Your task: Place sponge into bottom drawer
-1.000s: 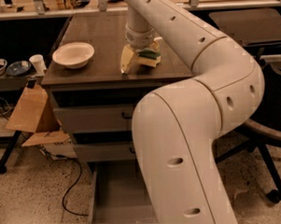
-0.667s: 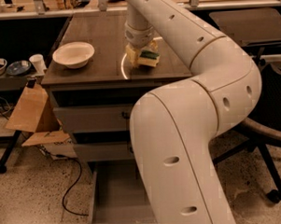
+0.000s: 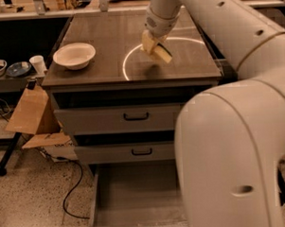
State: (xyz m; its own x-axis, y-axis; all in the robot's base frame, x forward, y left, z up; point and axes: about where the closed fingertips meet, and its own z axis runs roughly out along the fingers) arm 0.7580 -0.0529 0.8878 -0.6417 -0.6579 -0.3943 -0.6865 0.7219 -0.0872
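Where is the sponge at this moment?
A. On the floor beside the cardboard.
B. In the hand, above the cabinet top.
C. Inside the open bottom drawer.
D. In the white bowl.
B: the hand holds the sponge tilted over the cabinet top, right of the white bowl; the bottom drawer stands open below without it.

The gripper (image 3: 153, 45) hangs over the bench (image 3: 102, 70), fingers (image 3: 147, 40) clamped on the tilted sponge (image 3: 161, 52); the white bowl (image 3: 74, 55) sits left, bottom drawer (image 3: 137, 201) open below.

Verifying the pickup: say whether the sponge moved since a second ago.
Yes: the sponge rose, slightly away from the white bowl, in the claw above the cabinet top.
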